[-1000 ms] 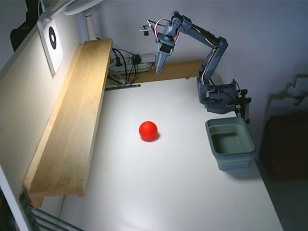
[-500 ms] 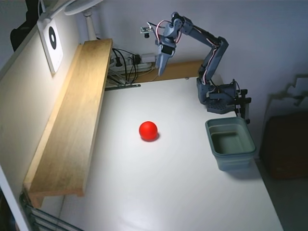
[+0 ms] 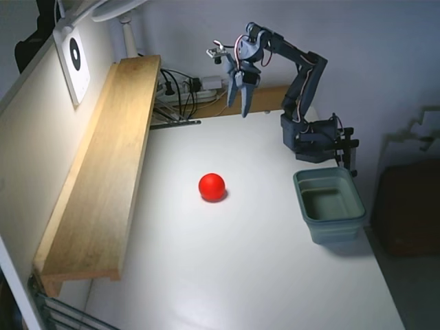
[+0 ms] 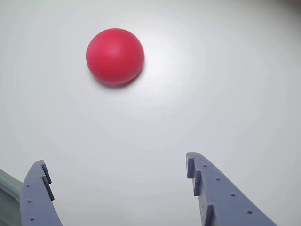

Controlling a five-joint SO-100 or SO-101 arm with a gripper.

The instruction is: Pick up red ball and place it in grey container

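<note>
The red ball (image 3: 212, 186) rests on the white table, near its middle in the fixed view; in the wrist view the red ball (image 4: 115, 56) lies at upper left. The grey container (image 3: 328, 203) stands at the table's right edge, just in front of the arm's base, with nothing in it. My gripper (image 3: 239, 108) hangs high over the far end of the table, well behind the ball. It is open, and in the wrist view the gripper (image 4: 115, 165) shows both fingers spread wide with bare table between them.
A long wooden shelf (image 3: 103, 165) runs along the left wall. Cables and a power strip (image 3: 187, 89) lie at the back, behind the gripper. The arm's base (image 3: 313, 137) is clamped at the back right. A lamp (image 3: 117, 14) stands at the top left.
The gripper has swung a little to the right and lower, and its fingers have spread from shut to open. Ball and container have not moved.
</note>
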